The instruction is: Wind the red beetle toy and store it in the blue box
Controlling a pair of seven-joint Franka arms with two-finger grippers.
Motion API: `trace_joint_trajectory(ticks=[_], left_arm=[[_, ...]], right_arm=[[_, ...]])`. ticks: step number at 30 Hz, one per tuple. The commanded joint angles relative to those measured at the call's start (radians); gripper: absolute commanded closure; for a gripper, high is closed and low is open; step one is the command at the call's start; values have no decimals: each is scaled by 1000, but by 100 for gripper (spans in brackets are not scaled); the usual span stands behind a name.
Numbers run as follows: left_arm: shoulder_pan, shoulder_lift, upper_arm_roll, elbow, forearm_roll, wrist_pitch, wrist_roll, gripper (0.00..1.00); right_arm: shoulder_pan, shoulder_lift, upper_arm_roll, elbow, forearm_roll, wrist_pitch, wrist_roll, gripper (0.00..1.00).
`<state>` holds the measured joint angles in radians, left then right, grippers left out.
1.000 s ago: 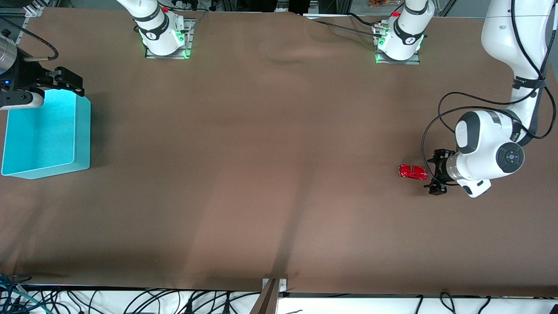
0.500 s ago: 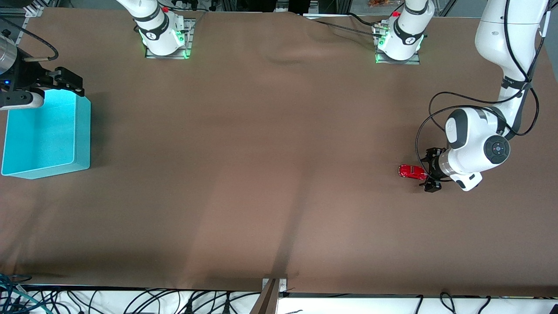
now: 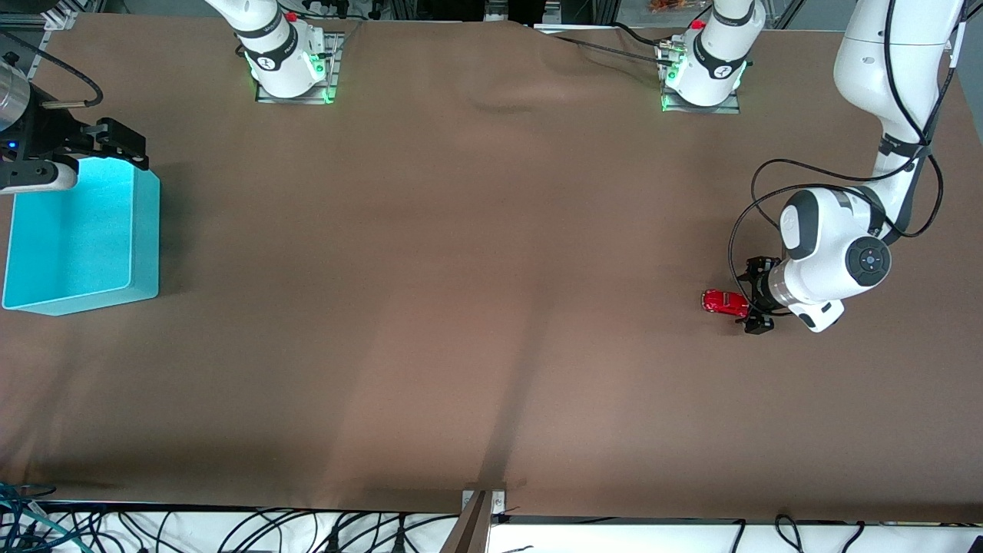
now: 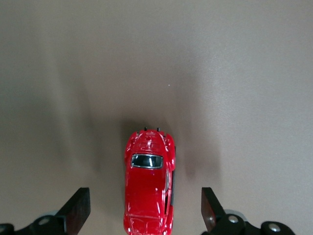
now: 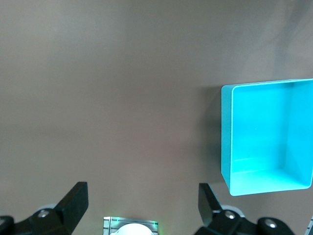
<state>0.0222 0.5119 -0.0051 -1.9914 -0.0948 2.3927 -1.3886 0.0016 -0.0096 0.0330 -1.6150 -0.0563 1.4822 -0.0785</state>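
Left gripper [image 4: 144,215] has crept in since a second ago, fingers wide astride my red beetle toy [image 4: 148,188]; grasp next; right gripper [image 5: 139,208] waits wide by blue box [image 5: 266,137].

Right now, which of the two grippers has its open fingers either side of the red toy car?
The left gripper: its open fingers flank the red beetle toy, not yet touching. The right gripper waits open above the blue box.
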Motion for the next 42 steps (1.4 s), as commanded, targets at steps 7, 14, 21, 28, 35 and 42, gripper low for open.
trace_joint_trajectory(ticks=[7,14,21,28,35,42], left_arm=[[-10,19,0,-12,-14,37,-7,0],[-7,16,0,-12,-14,36,-1,95],[-10,11,0,-10,-14,31,-4,100],[-24,-10,-13,2,-14,-6,-75,100],[-39,-36,-76,2,-11,-52,-203,100],[-42,-32,-151,2,4,-53,-343,100]], right_arm=[[-3,13,1,32,3,-23,0,0],[-3,13,1,32,4,-23,0,0],[-3,13,1,32,3,-23,0,0],[-3,13,1,32,3,-23,0,0],[-3,13,1,32,3,-23,0,0],[-3,13,1,32,3,-23,0,0]])
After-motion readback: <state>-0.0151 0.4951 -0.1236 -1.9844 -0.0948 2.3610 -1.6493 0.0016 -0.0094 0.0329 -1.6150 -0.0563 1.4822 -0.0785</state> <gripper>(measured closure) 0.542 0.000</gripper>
